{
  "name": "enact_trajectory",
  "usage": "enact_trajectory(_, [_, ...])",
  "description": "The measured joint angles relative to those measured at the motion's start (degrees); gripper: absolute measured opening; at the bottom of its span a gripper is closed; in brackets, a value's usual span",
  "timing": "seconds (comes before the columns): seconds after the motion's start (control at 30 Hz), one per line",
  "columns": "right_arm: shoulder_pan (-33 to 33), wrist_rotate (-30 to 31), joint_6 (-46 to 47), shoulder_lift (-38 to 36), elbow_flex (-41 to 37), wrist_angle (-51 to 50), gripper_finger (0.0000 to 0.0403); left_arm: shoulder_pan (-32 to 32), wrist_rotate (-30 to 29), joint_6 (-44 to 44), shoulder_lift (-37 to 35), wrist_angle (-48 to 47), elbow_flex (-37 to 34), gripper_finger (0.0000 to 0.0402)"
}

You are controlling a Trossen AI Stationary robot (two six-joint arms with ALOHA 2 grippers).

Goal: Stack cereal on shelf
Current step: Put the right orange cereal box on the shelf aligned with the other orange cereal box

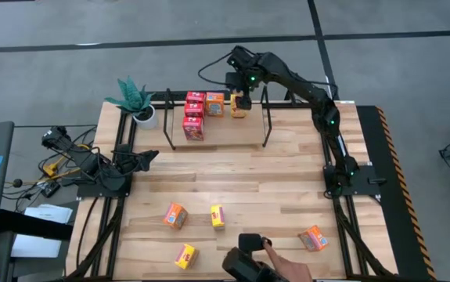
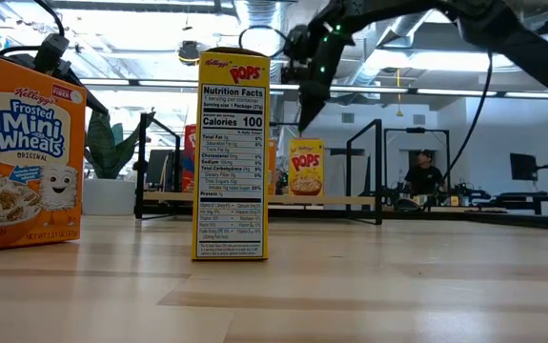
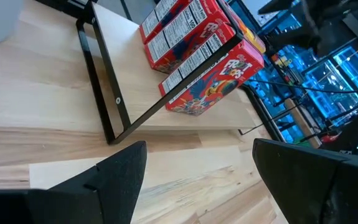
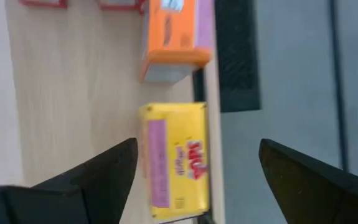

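**On the shelf's far right: yellow box set, loose boxes lie near**

On the shelf (image 1: 217,129) at the far side of the worktop (image 1: 271,180), your right end effector (image 1: 241,92) hangs spread and released directly above a yellow cereal box (image 1: 238,106), gripping nothing. That box stands at the right end of the row, just beside an orange box (image 1: 214,103) and the red boxes (image 1: 193,117). What I judge to be your next pick lies the other way: loose boxes (image 1: 217,216) sit toward the near edge, well apart from the right end effector. Your left end effector (image 1: 148,156), also spread and empty, waits at the left side and is nearer to them. A person's hand (image 1: 275,257) reaches in at the near edge.
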Motion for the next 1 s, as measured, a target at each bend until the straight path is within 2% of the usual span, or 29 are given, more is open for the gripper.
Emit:
enact_trajectory(0.13, [0.87, 4.0, -0.39, -4.54, -0.17, -2.06, 0.0358, 0.01, 0.29, 0.0, 0.02, 0.06, 0.0, 0.0286])
enact_trajectory(0.23, [1.85, 5.49, 2.78, -8.18, -0.22, -5.94, 0.0353, 0.0, 0.41, 0.52, 0.02, 0.12, 0.0, 0.0286])
enact_trajectory(0.37, [4.36, 3.03, 12.06, -14.7, -0.18, -13.12, 0.035, 0.0, 1.51, 1.01, 0.02, 0.35, -0.02, 0.0286])
enact_trajectory(0.47, [7.39, 2.18, 22.92, -18.14, -0.27, -20.73, 0.035, 0.01, 3.32, 1.17, 0.02, 0.37, -0.02, 0.0286])
enact_trajectory(0.5, [8.73, 2.08, 27.35, -19.18, -0.99, -20.23, 0.035, 0.01, 3.83, 1.55, 0.02, 0.38, -0.02, 0.0286])
enact_trajectory(0.6, [12.93, -2.56, 38.4, -24.25, -5.8, -19.81, 0.0348, 0.0, 5.06, 2.83, 0.02, 0.4, -0.02, 0.0286])
enact_trajectory(0.7, [19.62, -1.55, 47.14, -29.11, -12.28, -19.76, 0.0344, 0.0, 5.55, 3.85, 0.02, 0.39, -0.02, 0.0286])
enact_trajectory(0.87, [33.0, 1.06, 67.84, -37.55, -30.04, -19.77, 0.0335, 0.0, 7.91, 5.57, 0.02, 0.41, -0.02, 0.0286])
enact_trajectory(1.0, [45.38, -1.22, 86.35, -43.95, -44.35, -20.15, 0.0331, 0.0, 10.31, 7.27, 0.01, 0.4, -0.02, 0.0286])
